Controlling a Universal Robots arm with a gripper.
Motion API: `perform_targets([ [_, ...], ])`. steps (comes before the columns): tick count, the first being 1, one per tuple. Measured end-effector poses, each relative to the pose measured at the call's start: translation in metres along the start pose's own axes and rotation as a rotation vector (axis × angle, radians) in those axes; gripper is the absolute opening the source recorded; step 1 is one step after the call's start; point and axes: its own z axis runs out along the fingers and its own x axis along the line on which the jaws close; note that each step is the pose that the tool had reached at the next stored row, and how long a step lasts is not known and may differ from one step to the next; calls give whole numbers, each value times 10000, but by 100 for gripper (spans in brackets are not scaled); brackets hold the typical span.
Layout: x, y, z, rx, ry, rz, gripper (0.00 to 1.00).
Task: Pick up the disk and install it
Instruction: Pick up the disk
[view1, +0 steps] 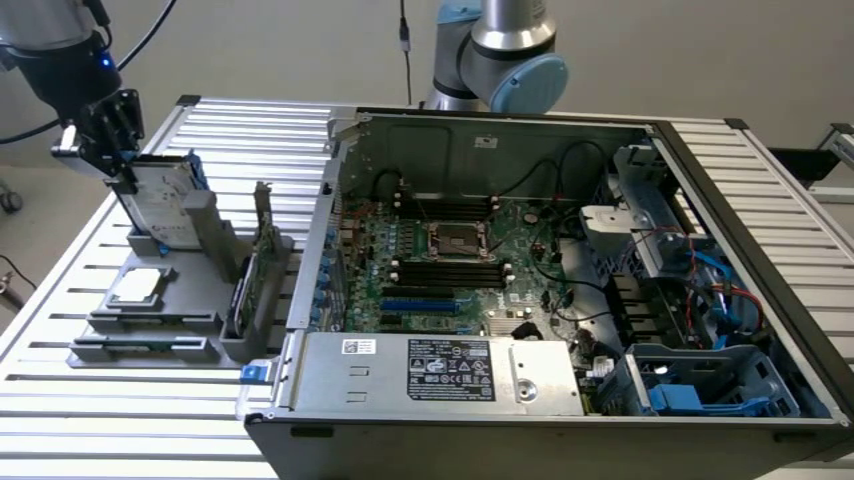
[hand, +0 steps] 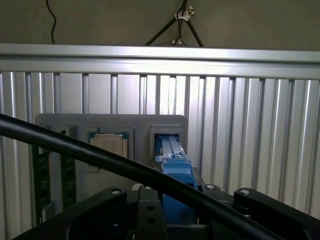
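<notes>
Claw (view1: 118, 165) closed on the upper edge of the disk (view1: 163, 200), upright in a slot of the grey holder (view1: 160, 325) on the slatted worktop (view1: 80, 420). From the exterior view: open computer case (view1: 561, 300) beside the holder, toward the exterior view's right. From the wrist view: blue rail between the claw's halves, processor chip (hand: 107, 145) just beside the slot.
</notes>
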Motion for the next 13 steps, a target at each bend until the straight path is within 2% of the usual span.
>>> perform_targets([
  [13, 10, -1, 0, -1, 0, 58, 33],
])
